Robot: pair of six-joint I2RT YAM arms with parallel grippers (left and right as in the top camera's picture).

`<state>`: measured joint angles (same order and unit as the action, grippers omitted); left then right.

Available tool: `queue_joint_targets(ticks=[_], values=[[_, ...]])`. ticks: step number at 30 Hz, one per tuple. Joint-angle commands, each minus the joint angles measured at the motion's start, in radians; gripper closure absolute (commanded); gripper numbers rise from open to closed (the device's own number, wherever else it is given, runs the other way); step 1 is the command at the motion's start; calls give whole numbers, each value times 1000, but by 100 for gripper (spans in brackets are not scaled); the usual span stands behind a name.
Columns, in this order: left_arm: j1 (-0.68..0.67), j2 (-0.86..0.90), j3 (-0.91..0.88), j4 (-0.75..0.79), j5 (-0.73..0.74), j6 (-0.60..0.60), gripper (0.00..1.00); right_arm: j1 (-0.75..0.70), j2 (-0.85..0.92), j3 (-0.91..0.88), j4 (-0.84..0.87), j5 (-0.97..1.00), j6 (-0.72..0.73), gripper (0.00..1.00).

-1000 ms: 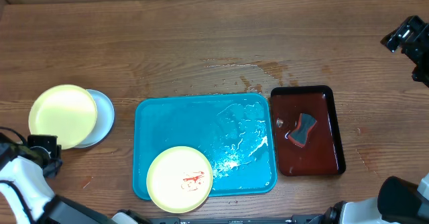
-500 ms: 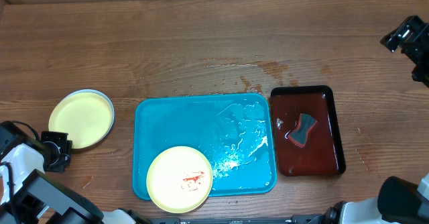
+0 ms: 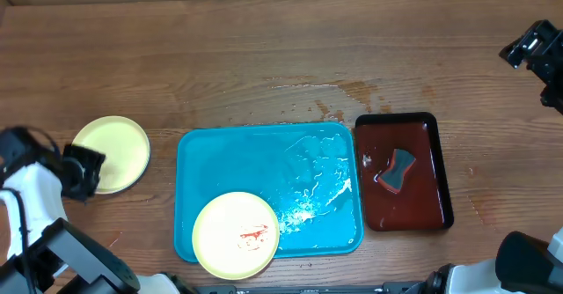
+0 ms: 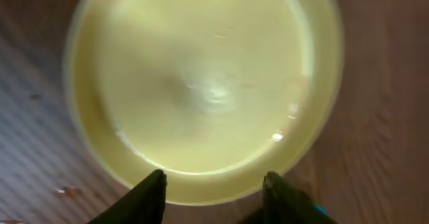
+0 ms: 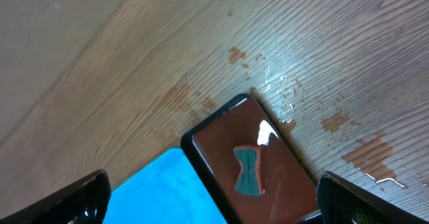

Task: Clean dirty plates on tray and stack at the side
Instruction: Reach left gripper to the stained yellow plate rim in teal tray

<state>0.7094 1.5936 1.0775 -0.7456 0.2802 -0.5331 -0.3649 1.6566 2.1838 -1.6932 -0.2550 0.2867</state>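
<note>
Care is needed when you pull back: your left gripper, standing apart at the rim of the yellow plate beside the tray, may drag it sideways, while your right gripper hangs wide apart, empty.

Left wrist view is smeared: you get the yellow plate only as a soft blur with its top rim cut by the frame, and you can't tell whether the left tool touches the rim. Overhead, that tool covers the plate's left edge. The right tool is clipped at the right edge. In its wrist view the turquoise tray and dark red tray run off the bottom.
</note>
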Motion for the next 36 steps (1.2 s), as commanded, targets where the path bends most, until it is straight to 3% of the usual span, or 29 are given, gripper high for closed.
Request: queue_joint_targets(ticks=[1,5,6,9,16,19,36], values=[[-110,-26,129,-53,27,126,53,6,-4,-5,8,-1,-2,0],[-286,-30,240,-153,16,302,50,6,-3,-5,2,4,1,0],[-386,-30,265,-190,4,404,48,6,-2,-5,-1,4,0,0],[-545,-29,270,-257,-38,496,48,6,-2,-5,-1,7,0,0],[-824,-27,244,-369,-163,504,46,6,-2,-15,-1,7,-8,0],[-854,-26,208,-387,-190,504,46,6,-2,-39,-1,7,-27,0],[-854,-27,-52,-414,-47,475,47,6,-2,-137,14,7,-34,0]])
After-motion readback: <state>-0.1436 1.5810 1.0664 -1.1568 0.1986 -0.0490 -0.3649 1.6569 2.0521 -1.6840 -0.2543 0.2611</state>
